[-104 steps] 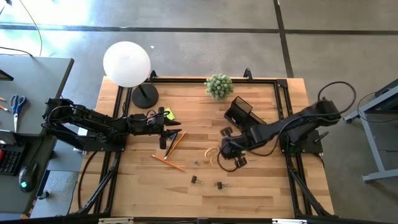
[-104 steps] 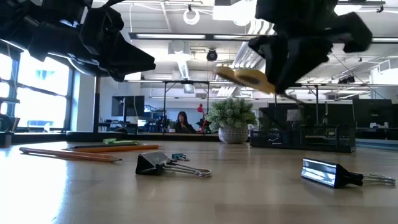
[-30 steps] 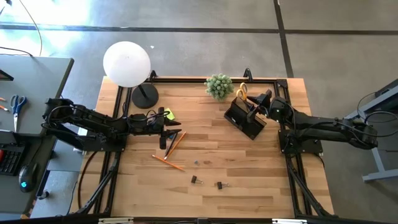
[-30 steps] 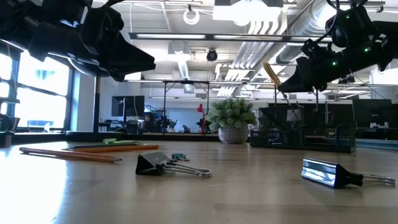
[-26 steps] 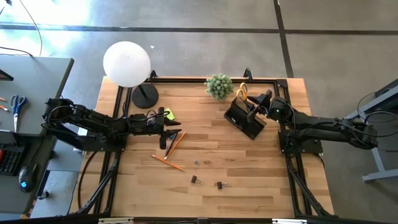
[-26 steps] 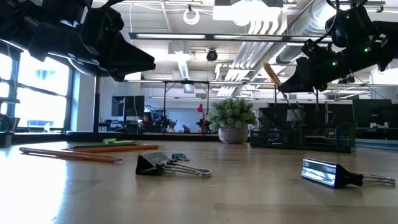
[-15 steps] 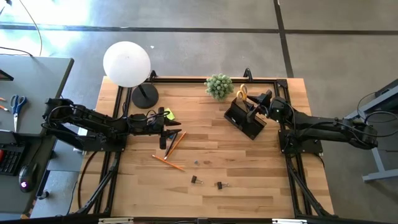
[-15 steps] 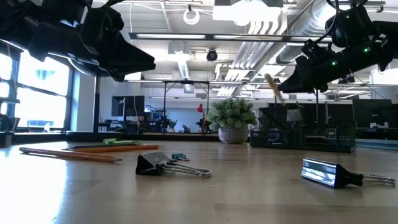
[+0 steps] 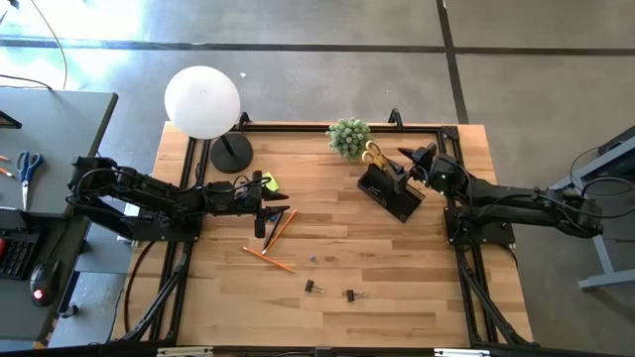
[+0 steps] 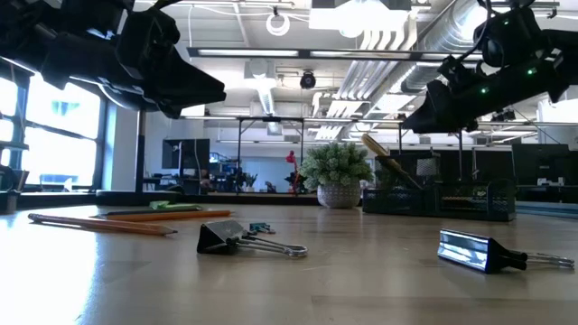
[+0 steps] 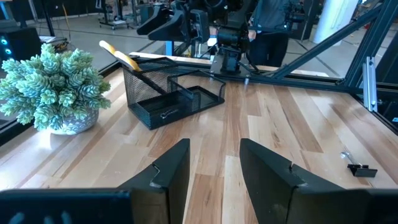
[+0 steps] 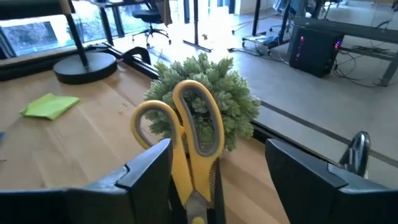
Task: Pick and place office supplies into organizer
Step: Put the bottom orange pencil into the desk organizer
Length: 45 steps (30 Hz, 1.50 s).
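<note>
The yellow-handled scissors (image 9: 372, 154) stand blades-down in the black mesh organizer (image 9: 389, 188) at the table's far right, leaning on its rim with the handles toward the plant (image 12: 186, 124). My right gripper (image 9: 407, 157) is open just right of the handles, its fingers on either side of them in the wrist view and apart from them. My left gripper (image 9: 268, 213) hovers open at mid-left with nothing between its fingers (image 11: 214, 162). Beside and below it lie a lime-green sticky-note pad (image 9: 268, 183), orange pencils (image 9: 268, 260) and a dark pen. Binder clips (image 9: 314, 287) lie nearer the front edge.
A lamp with a white globe (image 9: 202, 101) and a round black base (image 9: 230, 154) stands at the far left. A green potted plant (image 9: 349, 137) sits just left of the organizer. Black frame rails run along the table's edges. A side desk holds blue-handled scissors (image 9: 28, 164).
My right gripper has carried the scissors over to the organizer, opened and let go of them. The scissors have dropped lower into the organizer and tipped toward the table's left, so their handles now lean out toward the plant.
</note>
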### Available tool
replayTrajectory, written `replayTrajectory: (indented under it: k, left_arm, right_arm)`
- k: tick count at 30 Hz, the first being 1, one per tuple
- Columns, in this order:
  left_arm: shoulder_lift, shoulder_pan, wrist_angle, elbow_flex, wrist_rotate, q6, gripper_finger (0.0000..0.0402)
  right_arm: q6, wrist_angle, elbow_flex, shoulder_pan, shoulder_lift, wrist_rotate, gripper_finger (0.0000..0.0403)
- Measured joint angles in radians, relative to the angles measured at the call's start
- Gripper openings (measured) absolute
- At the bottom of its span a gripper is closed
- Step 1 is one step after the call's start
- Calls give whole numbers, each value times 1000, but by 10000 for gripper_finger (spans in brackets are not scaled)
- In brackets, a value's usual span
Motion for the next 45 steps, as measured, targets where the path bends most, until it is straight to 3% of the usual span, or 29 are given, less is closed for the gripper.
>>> replayTrajectory:
  k: [11,16,24,30,35,41,45]
  left_arm:
    - [0,0,-1,0,0,1,129]
    - [0,0,-1,0,0,1,129]
    - [0,0,-1,0,0,0,129]
    - [0,0,-1,0,0,0,129]
    - [0,0,0,0,0,0,129]
    - [0,0,0,0,0,2,129]
    - [0,0,-2,0,-2,3,129]
  right_arm:
    - [9,63,34,6,-1,-112,224]
    - [7,73,44,60,-1,-155,206]
    - [1,161,45,206,0,-146,188]
    - [3,223,45,305,17,-83,190]
    - [2,338,45,371,116,-83,190]
    - [-2,560,51,431,323,-81,188]
    - [-65,594,117,462,445,-59,188]
